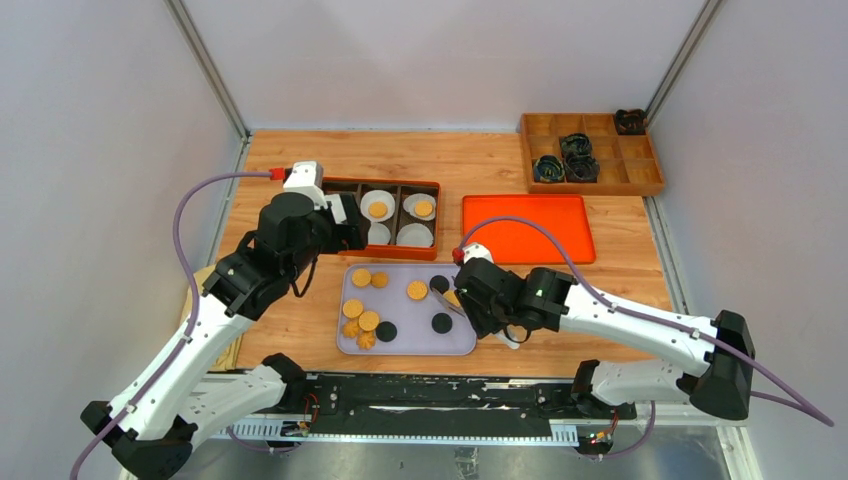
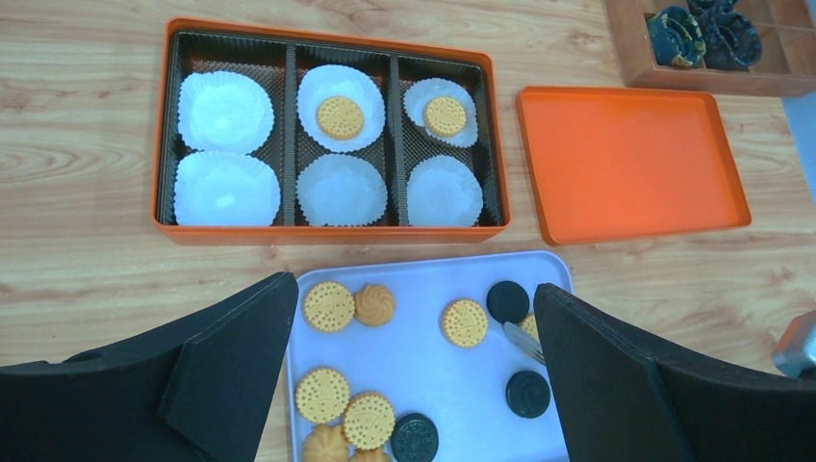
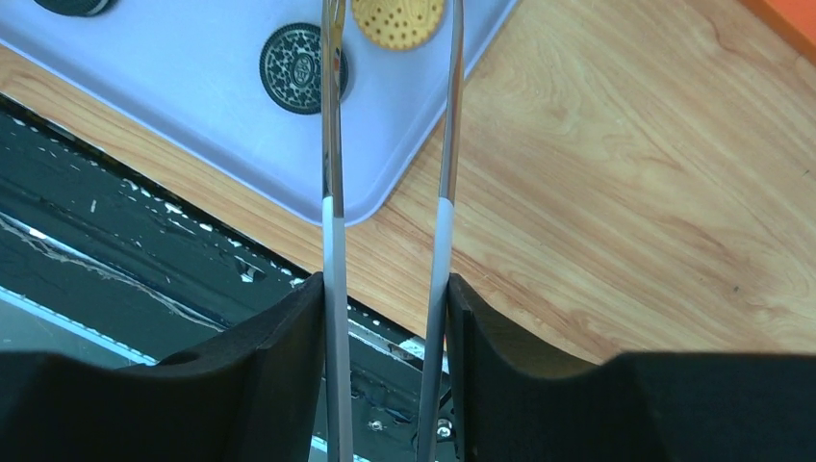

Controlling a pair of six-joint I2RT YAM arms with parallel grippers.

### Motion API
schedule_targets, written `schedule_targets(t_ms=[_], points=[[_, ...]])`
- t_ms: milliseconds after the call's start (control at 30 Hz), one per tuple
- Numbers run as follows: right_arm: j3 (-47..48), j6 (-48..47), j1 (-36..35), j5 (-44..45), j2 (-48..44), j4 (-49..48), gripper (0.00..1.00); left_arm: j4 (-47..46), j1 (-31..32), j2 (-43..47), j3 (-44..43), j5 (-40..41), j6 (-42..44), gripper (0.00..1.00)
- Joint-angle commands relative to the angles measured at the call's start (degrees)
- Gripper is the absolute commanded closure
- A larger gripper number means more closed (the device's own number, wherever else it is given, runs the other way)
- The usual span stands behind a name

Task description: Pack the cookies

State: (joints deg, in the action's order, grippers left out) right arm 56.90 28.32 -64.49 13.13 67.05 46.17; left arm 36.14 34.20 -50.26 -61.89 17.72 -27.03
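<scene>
Two of the cookies (image 2: 340, 116) sit in white paper cups (image 2: 223, 111) inside the orange box (image 2: 327, 234), which lies just beyond the far edge of the lilac tray (image 1: 410, 340). Seen from the tray, one is in the far cup of the middle compartment and one in the far cup of the right-hand compartment. The box has six cups in all, two to each compartment.

All the other cookies lie flat on the tray. The golden and brown ones are mostly on its left half, with several bunched near its near-left corner. Three black ones are spread about: one beside that bunch and two over on the right side.

At the tray's right edge the right pincer (image 3: 385, 318) is clamped on a pair of metal tongs (image 3: 332, 192), one leg pressed against each pad. The legs stand apart and reach over the tray's right side, with a golden cookie lying between them. The tips run out of the wrist view, so I cannot tell whether they touch it.

Above the tray's far-left corner, the left pincer (image 2: 414, 284) hangs spread wide, gripping nothing.

An orange lid (image 1: 527, 228) lies flat just past the tray's far-right corner, beside the box. Well beyond that corner stands a wooden divided box (image 1: 640, 160) with dark coiled things (image 1: 577, 158) in some compartments.
</scene>
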Motion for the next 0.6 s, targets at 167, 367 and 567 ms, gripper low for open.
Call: schedule_targets(t_ms=[167, 367, 567], points=[[-1.12, 0.67, -0.59, 0.03, 2.48, -2.34, 0.51, -1.09, -0.35, 0.03, 1.01, -0.44, -0.20, 0.00], [1.29, -0.10, -0.51, 0.94, 6.07, -3.43, 0.51, -1.05, -0.36, 0.17, 1.23, -0.15, 0.00, 0.00], [1.79, -0.66, -0.51, 1.50, 7.80, -3.59, 0.60, -0.80, -0.37, 0.46, 1.33, 0.29, 0.38, 0.00]])
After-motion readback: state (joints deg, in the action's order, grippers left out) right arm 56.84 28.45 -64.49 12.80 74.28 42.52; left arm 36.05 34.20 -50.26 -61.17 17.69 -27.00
